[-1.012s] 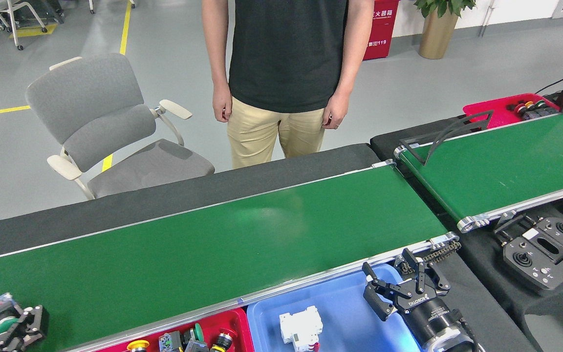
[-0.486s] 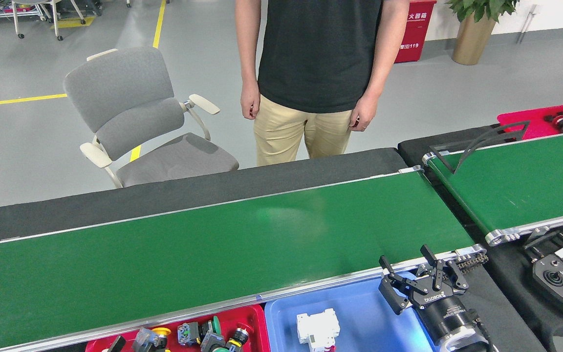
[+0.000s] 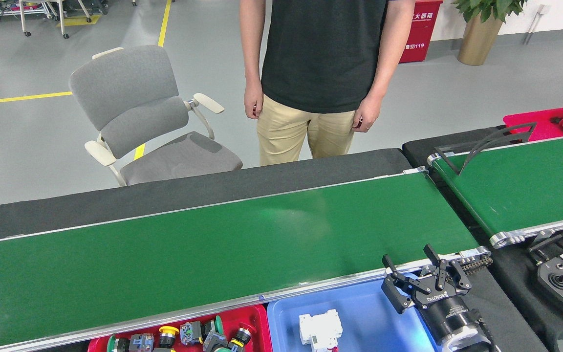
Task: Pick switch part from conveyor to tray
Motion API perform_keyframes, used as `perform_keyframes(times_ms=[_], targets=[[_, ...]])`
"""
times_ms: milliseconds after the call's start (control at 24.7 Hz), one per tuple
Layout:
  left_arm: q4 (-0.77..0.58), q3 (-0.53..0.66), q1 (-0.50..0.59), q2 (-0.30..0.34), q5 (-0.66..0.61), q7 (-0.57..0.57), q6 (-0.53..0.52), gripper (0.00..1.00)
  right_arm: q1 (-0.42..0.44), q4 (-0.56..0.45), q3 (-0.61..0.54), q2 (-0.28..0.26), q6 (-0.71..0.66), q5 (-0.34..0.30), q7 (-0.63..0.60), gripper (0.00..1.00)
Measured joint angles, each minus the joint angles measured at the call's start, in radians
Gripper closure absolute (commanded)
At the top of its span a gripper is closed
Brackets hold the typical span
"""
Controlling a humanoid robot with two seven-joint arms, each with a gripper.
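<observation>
The white, blocky plastic switch part (image 3: 318, 331) in the blue tray's (image 3: 359, 313) near edge looked light, rigid, best pinched across flat sides; right gripper (image 3: 421, 276) stood open, empty

The red cabinet (image 3: 419, 30) against the far wall carries white Chinese characters, partly cut off by the person in front, and below them the number 119. The right gripper (image 3: 416, 266) bears the white brand name ROBOTIQ on its black body, seen upside down.

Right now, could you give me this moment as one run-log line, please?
conveyor: no part | right gripper: open, over blue tray | left gripper: unseen
</observation>
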Motion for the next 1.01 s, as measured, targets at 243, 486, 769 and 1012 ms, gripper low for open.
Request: perform_keyframes(times_ms=[243, 486, 769, 1012], targets=[[0.003, -0.031, -0.017, 0.031, 0.000, -0.037, 0.002, 0.00, 0.067, -0.054, -0.006, 0.000, -0.004, 0.000, -0.002, 0.00], [0.069, -0.144, -0.166, 0.116, 0.000, -0.103, -0.006, 0.00, 0.231, -0.171, -0.101, 0.001, 0.008, -0.001, -0.002, 0.00], [0.156, -0.171, -0.229, 0.166, 0.000, -0.112, -0.002, 0.00, 0.266, -0.192, -0.155, 0.011, 0.010, -0.003, -0.002, 0.00], [0.152, -0.148, -0.210, 0.166, 0.000, -0.113, -0.002, 0.00, 0.266, -0.193, -0.159, 0.011, 0.011, -0.003, -0.001, 0.00]])
